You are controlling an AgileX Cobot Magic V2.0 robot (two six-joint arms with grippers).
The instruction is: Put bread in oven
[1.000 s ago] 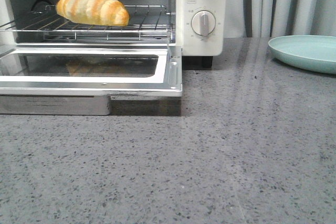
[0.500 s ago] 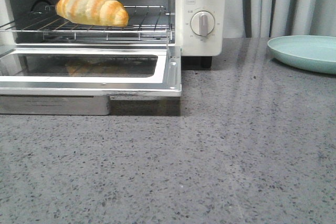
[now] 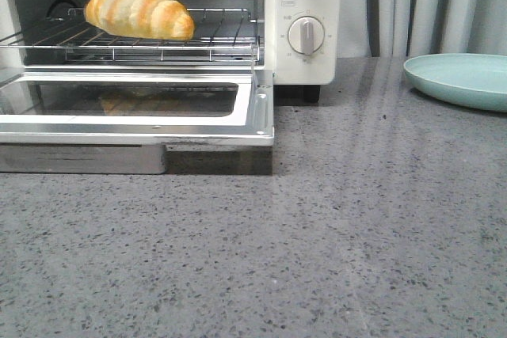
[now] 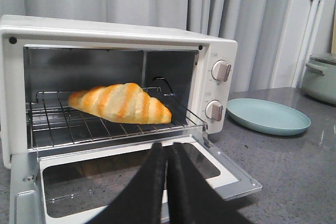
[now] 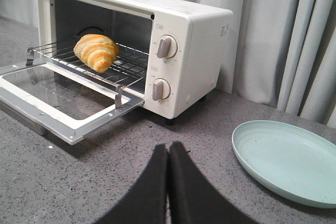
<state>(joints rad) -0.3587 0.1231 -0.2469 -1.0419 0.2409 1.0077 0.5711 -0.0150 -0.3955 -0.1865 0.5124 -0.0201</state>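
The bread [image 3: 140, 9], a golden-orange striped croissant roll, lies on the wire rack [image 3: 214, 37] inside the off-white oven [image 3: 305, 21], whose glass door [image 3: 139, 108] hangs open and flat. It also shows in the left wrist view [image 4: 121, 103] and the right wrist view [image 5: 96, 51]. My left gripper [image 4: 167, 148] is shut and empty, held back in front of the open door. My right gripper [image 5: 168, 148] is shut and empty above the grey counter, in front of the oven's knob side. Neither gripper shows in the front view.
A pale green plate [image 3: 463, 78] sits on the counter to the right of the oven, also in the right wrist view [image 5: 289, 161]. A grey-green pot [image 4: 320, 77] stands beyond it. Curtains hang behind. A metal crumb tray [image 3: 79, 158] sticks out under the door.
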